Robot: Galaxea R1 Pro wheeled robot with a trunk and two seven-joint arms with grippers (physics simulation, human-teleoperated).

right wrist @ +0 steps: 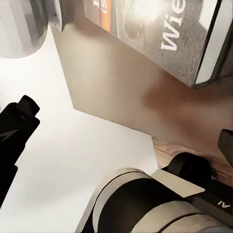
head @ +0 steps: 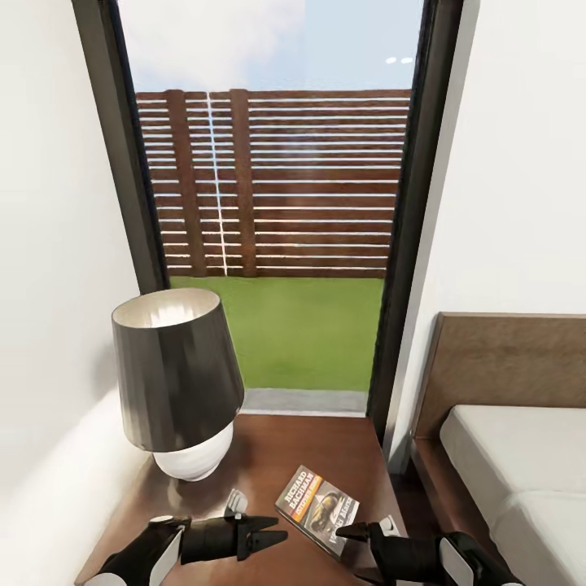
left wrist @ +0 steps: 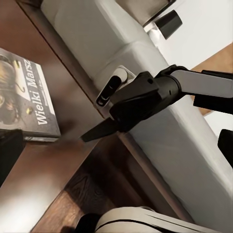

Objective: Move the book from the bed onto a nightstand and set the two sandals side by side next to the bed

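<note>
Beside a tall window, the nightstand (head: 268, 456) carries a lamp (head: 175, 382) and the book (head: 319, 509), lying flat near its front right corner with the bed (head: 521, 464) at right. The right gripper (head: 352, 533) sits released just beside the book, the left gripper (head: 273, 537) spread and empty, so the book step looks done. Next, the sandals must be found and paired by the bed.

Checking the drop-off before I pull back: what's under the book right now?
The book lies flat on the nightstand, near its front right corner, beside the lamp. The wood directly beneath its cover is hidden. The right hand sits at its near edge.
</note>
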